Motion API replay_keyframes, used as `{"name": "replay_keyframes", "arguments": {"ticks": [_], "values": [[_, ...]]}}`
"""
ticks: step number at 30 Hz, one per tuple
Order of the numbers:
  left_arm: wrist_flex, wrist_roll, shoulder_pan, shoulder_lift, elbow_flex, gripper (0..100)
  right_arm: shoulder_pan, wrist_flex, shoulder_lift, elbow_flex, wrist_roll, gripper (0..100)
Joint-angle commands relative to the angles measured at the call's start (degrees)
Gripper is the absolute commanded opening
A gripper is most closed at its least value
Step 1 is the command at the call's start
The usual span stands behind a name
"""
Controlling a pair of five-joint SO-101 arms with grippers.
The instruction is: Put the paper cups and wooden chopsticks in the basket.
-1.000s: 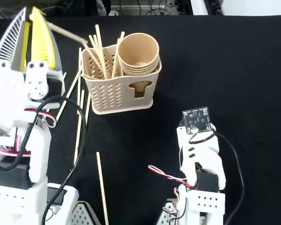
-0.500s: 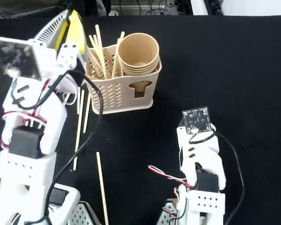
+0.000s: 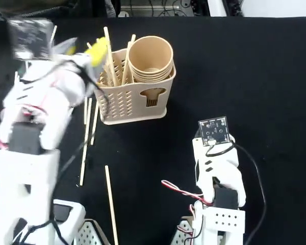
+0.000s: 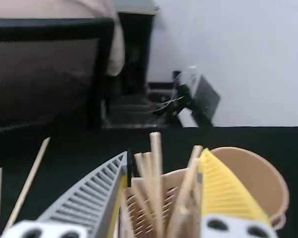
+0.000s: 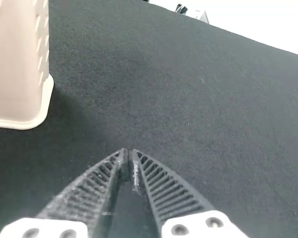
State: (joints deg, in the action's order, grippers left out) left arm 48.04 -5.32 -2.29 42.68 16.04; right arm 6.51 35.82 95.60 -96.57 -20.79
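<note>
The left pincer [image 4: 164, 154] hangs over the near-left corner of the beige basket [image 3: 120, 102], its grey and yellow jaws apart. They straddle a cluster of wooden chopsticks [image 3: 107, 43] standing upright in the basket's narrower compartment. No stick looks pinched between them. The paper cups [image 3: 150, 56] sit nested as one stack in the wider compartment beside the sticks, so the cup part of the task looks done.

The step in hand appears to be the chopsticks, with the arm at the basket where a stick would be let go. Several are not yet in. One loose chopstick [image 3: 111, 201] lies alone on the black bench, near the arm bases. A longer one [image 3: 85, 145] and a short one [image 3: 95, 116] lie just beside the basket's left wall.

The next move probably calls for the left pincer to lift clear and drop low over one of these. The jaws must close across a thin stick lying flat on the cloth.

The upright sticks poke well above the rim and could be knocked as the arm leaves. The left arm's black cable [image 3: 77, 153] drapes over the sticks by the basket.

The right pincer [image 5: 127, 161] rests with its jaws together, low over bare bench, well apart from the basket.
</note>
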Motion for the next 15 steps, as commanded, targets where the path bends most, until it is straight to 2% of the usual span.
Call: {"name": "replay_keyframes", "arguments": {"ticks": [1, 4, 9, 15], "values": [[19.6, 0.0, 10.68, -7.12, -17.89, 24, -0.7, -1.14, 0.57, -0.13, -0.53, 1.3], [26.55, 4.92, 16.92, -18.02, -23.08, 24, -0.7, -1.14, 0.57, -0.13, -0.53, 1.3], [33.76, 16.35, 22.55, -37.89, -27.56, 24, -0.7, -1.23, 0.57, -0.31, -0.53, 1.3], [31.03, 21.8, 23.52, -60.31, -32.4, 24, -0.7, -1.23, 0.57, -0.31, -0.53, 1.3]]}}
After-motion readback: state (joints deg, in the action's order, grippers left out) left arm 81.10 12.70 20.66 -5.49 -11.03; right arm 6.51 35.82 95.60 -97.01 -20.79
